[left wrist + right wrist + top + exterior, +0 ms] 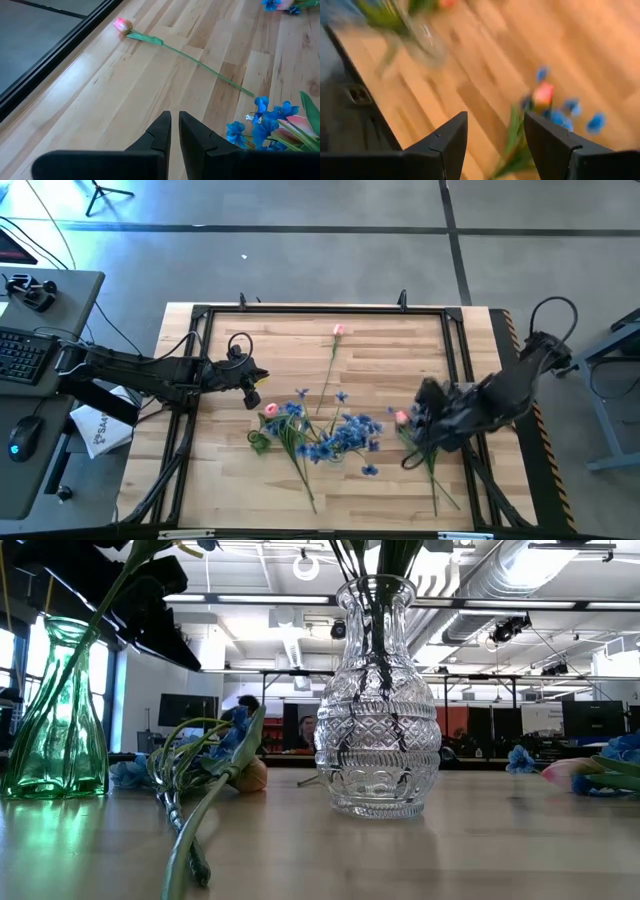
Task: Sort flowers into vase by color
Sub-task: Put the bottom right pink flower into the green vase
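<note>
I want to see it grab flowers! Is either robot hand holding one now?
No. The left hand is nearly shut on nothing. The right hand is open above a pink flower, not gripping it.

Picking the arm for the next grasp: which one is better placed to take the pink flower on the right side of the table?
Right, probably. The right gripper is open and hovering beside that pink flower, whose stem shows between its fingers in the right wrist view. The left gripper is nearly shut, across the blue flowers.

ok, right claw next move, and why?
Probably lower the right claw onto the green stem below the pink bud and close. It is open above that stem, holding nothing, and the flower lies loose on the table. The left claw waits nearly shut.
</note>
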